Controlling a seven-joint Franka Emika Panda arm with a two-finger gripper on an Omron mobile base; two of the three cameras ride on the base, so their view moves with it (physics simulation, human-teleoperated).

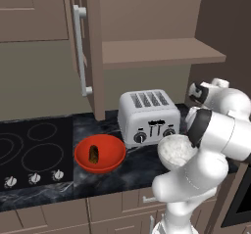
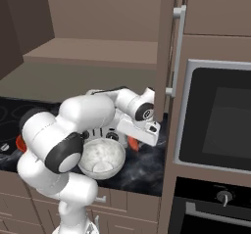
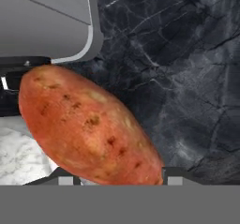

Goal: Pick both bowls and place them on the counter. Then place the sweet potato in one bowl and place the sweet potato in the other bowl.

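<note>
Gripper [image 3: 115,181] jaws stand either side of an orange-red, brown-flecked sweet potato [image 3: 86,127] and look to be clamping it, above the black white-veined marble counter [image 3: 178,78] beside the silver four-slot toaster [image 1: 148,116]. I judge the step well done by carrying this tuber level until it hangs over the middle of the grey-white marbled stone-look bowl [image 2: 101,158], lowering inside the rim, then parting the jaws. Count: two bowls on the counter, two sweet potatoes, one already lying in the wide glossy red bowl [image 1: 100,153].
</note>
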